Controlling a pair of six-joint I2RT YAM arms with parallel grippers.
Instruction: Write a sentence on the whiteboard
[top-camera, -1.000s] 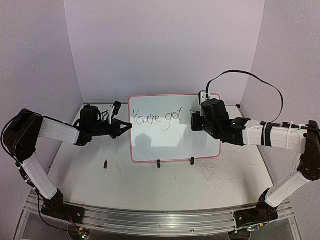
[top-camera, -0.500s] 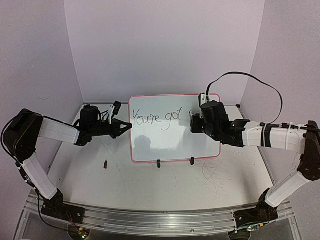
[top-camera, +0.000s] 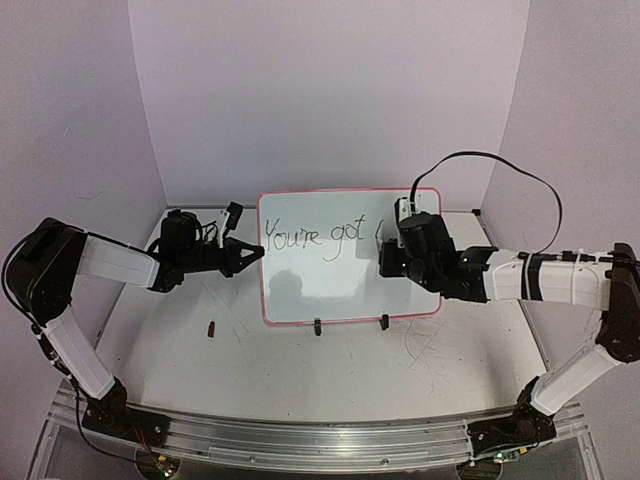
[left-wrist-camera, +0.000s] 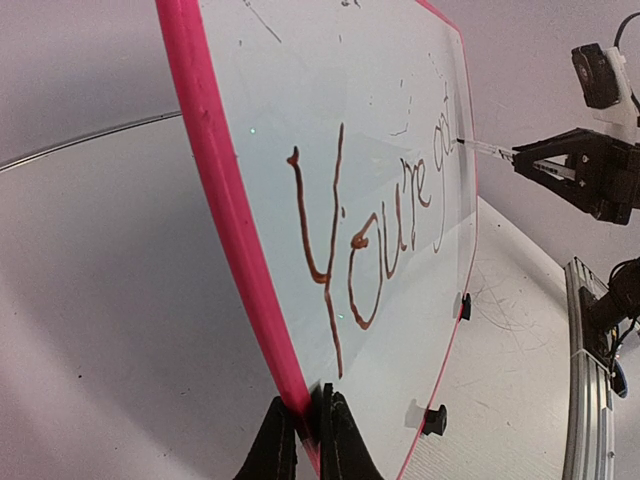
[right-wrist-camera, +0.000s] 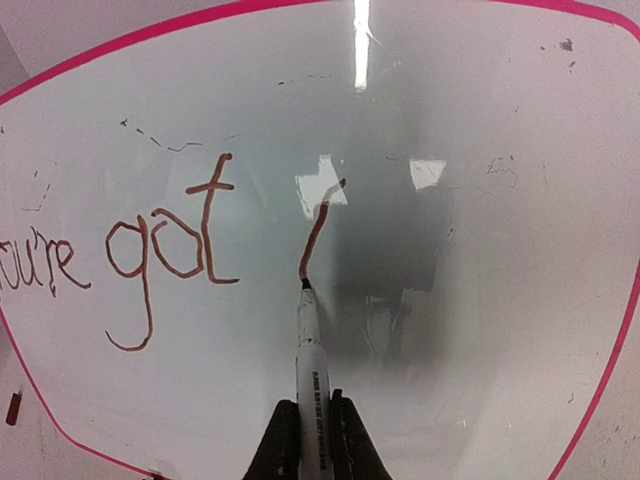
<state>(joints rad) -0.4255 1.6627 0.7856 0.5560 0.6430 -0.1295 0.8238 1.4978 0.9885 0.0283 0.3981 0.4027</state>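
Observation:
The whiteboard (top-camera: 330, 290), pink-framed, stands tilted on two black clip feet at the middle of the table. The sentence (top-camera: 315, 238) on it reads "You're got", followed by one fresh curved downstroke (right-wrist-camera: 318, 225). My left gripper (top-camera: 255, 254) is shut on the board's left frame edge; in the left wrist view its fingers (left-wrist-camera: 340, 435) pinch the pink rim (left-wrist-camera: 225, 200). My right gripper (top-camera: 388, 256) is shut on a white marker (right-wrist-camera: 310, 370), whose black tip (right-wrist-camera: 304, 284) touches the board at the lower end of that stroke.
A small dark cap-like piece (top-camera: 212, 327) lies on the table left of the board's front. The clip feet (top-camera: 317, 326) stick out at the board's lower edge. Purple walls enclose the table on three sides. A black cable (top-camera: 500, 165) arcs over the right arm.
The right gripper has slid down the board with the marker, drawing a curved stroke after "got". The left gripper and the board have stayed put.

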